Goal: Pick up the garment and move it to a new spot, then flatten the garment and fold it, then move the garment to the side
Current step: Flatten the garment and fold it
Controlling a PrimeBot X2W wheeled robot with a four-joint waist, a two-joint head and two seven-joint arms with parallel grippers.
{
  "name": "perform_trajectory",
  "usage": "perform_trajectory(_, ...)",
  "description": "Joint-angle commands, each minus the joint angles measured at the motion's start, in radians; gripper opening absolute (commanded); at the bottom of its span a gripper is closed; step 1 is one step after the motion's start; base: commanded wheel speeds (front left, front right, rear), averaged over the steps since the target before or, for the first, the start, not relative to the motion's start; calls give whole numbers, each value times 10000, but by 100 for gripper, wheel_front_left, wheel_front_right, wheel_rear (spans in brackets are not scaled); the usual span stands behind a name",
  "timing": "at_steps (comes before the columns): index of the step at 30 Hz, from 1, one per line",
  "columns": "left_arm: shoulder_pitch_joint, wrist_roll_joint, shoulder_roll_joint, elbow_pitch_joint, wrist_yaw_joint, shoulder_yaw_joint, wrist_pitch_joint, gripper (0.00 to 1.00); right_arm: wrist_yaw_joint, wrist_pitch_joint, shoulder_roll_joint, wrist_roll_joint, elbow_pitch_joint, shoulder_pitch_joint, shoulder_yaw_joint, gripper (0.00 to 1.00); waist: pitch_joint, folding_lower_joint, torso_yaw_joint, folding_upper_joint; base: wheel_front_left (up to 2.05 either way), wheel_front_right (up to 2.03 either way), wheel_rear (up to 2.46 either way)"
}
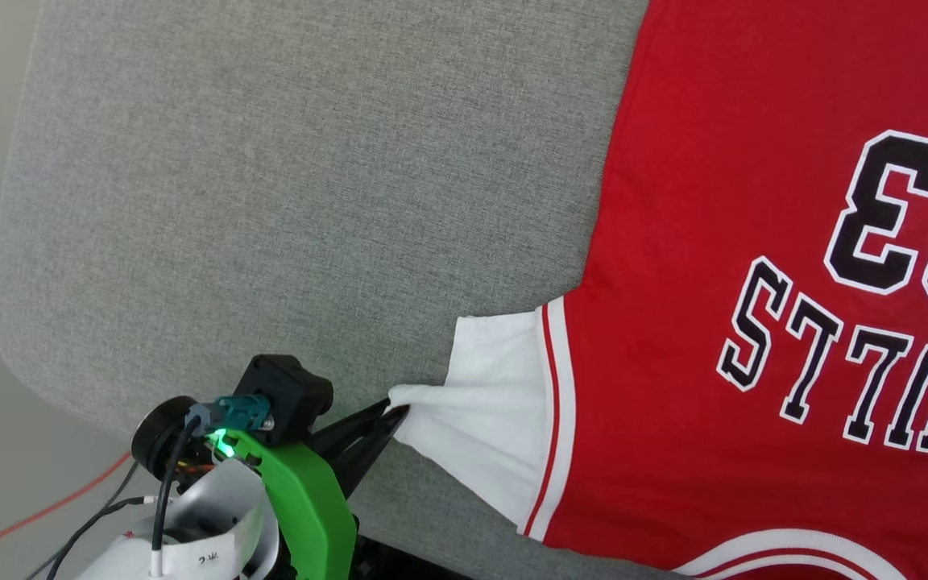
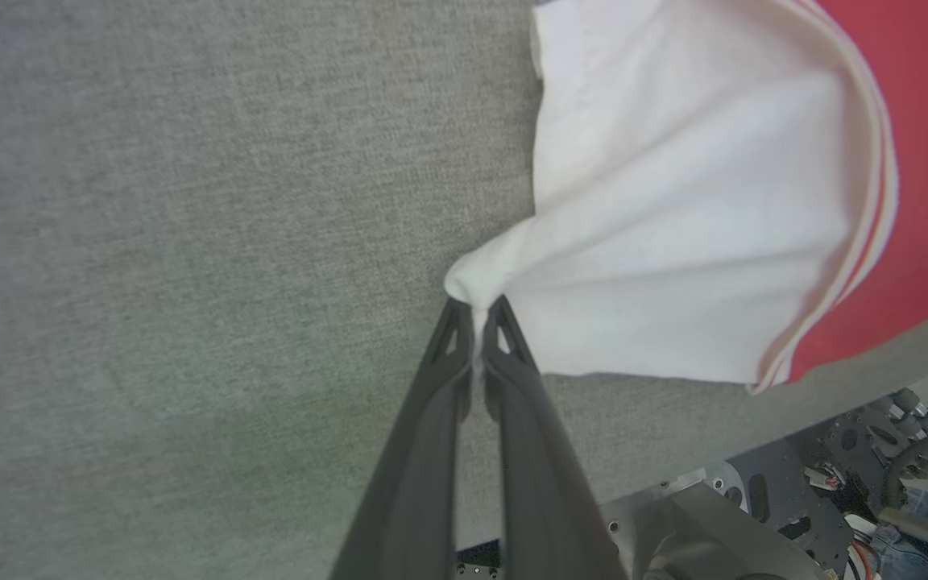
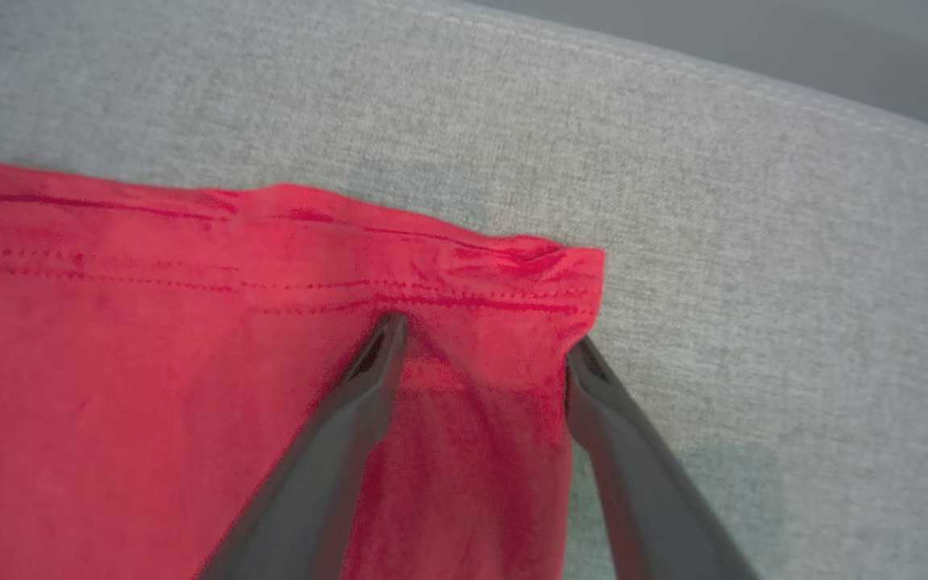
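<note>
While garment [image 1: 754,201] ran off right edge, lettering cut short, left gripper [image 1: 395,412] pinched white sleeve [image 1: 496,403] tip, lower centre; right gripper [image 3: 484,346] fingers stood spread astride red hem corner [image 3: 561,274].

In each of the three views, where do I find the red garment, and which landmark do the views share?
Head view: the garment covers the right side, its white sleeve at lower centre.
Left wrist view: upper right, sleeve pinched by the left gripper.
Right wrist view: left and centre, red hem corner.
Shared landmark: grey fabric surface underneath.
</note>
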Motion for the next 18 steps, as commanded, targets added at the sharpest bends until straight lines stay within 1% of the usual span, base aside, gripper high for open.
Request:
perform_trajectory(1, -183, 64, -57, 61, -2, 20, -65, 0, -4, 124, 212, 119, 355, 625, 207, 0, -66, -1, -10, 109, 0, 0, 0)
perform_trajectory(8, -144, 54, -76, 261, 121, 108, -169, 0, -4, -165, 90, 179, 404, 1168, 195, 0, -573, -1, -201, 109, 0, 0, 0)
perform_trajectory(18, 93, -29, 48, 510, 398, 300, -179, 0, -4, -463, 152, 435, 556, 2720, -58, 0, -2084, -1, -1039, 109, 0, 0, 0)
